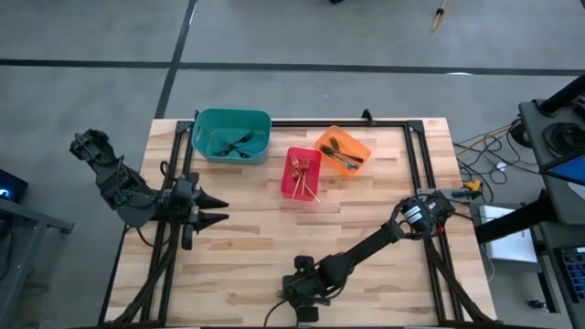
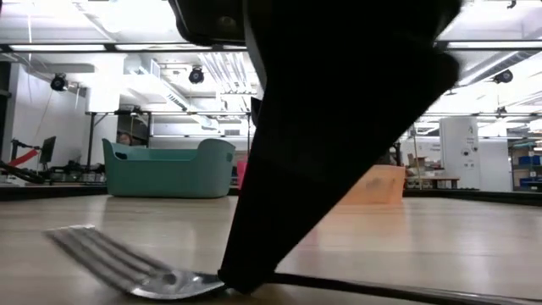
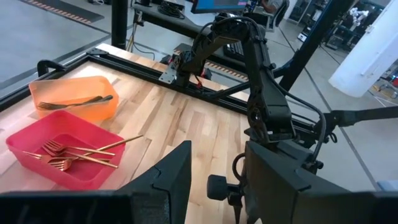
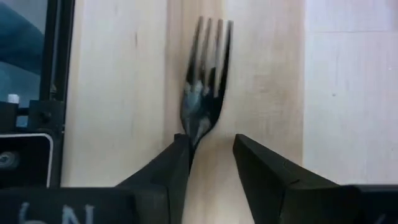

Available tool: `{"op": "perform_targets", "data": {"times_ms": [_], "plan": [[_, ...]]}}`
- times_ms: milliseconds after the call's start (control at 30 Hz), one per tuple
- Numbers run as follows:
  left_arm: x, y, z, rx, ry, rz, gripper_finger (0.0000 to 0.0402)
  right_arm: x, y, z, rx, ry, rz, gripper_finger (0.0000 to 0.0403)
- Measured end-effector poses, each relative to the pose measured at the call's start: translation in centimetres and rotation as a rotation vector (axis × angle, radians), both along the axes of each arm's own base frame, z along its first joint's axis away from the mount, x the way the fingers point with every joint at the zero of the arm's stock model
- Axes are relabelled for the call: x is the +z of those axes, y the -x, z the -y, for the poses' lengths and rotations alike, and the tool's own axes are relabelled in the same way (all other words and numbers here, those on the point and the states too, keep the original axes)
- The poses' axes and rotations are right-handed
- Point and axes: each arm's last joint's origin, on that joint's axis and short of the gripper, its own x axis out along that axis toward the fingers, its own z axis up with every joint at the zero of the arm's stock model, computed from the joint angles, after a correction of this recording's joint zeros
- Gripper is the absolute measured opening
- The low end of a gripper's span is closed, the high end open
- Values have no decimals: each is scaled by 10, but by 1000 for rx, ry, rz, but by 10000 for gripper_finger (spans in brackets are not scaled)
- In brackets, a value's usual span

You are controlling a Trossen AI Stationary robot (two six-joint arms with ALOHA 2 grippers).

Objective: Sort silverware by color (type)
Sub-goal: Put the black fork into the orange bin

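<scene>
It was a robotics lab or workshop. The wooden table (image 1: 274,247) stood on a grey concrete floor (image 1: 302,37) marked with dark lines. Beyond the table's far edge, long ceiling strip lights (image 2: 63,34) ran over workbenches (image 2: 440,180) and shelving (image 2: 523,161). A monitor (image 3: 217,5) and loose cables (image 1: 480,146) sat near the frame.

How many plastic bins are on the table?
3, in a row along the far side: a teal plastic bin on the left, a red plastic bin in the middle, an orange plastic bin on the right.
</scene>
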Motion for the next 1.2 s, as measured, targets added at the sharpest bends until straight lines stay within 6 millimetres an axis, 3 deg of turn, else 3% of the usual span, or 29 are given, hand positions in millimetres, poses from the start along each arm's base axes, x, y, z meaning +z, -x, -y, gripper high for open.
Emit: {"op": "perform_targets", "data": {"times_ms": [200, 400, 600, 700, 967, 1200], "plan": [[0, 0, 0, 0, 0, 0, 130, -1, -5, 9, 7, 3, -2, 22], [0, 0, 0, 0, 1, 0, 130, 4, -4, 15, -3, 12, -21, 11], [0, 0, 0, 0, 5, 1, 130, 23, 8, 28, -95, 112, -106, 8], [0, 0, 0, 1, 5, 1, 130, 42, 8, 38, -144, 115, -90, 7], [1, 0, -1, 15, -30, 5, 130, 86, 1, 88, -296, 75, -51, 7], [1, 1, -2, 27, -31, 12, 130, 142, 9, 136, -427, -71, 11, 8]]}}
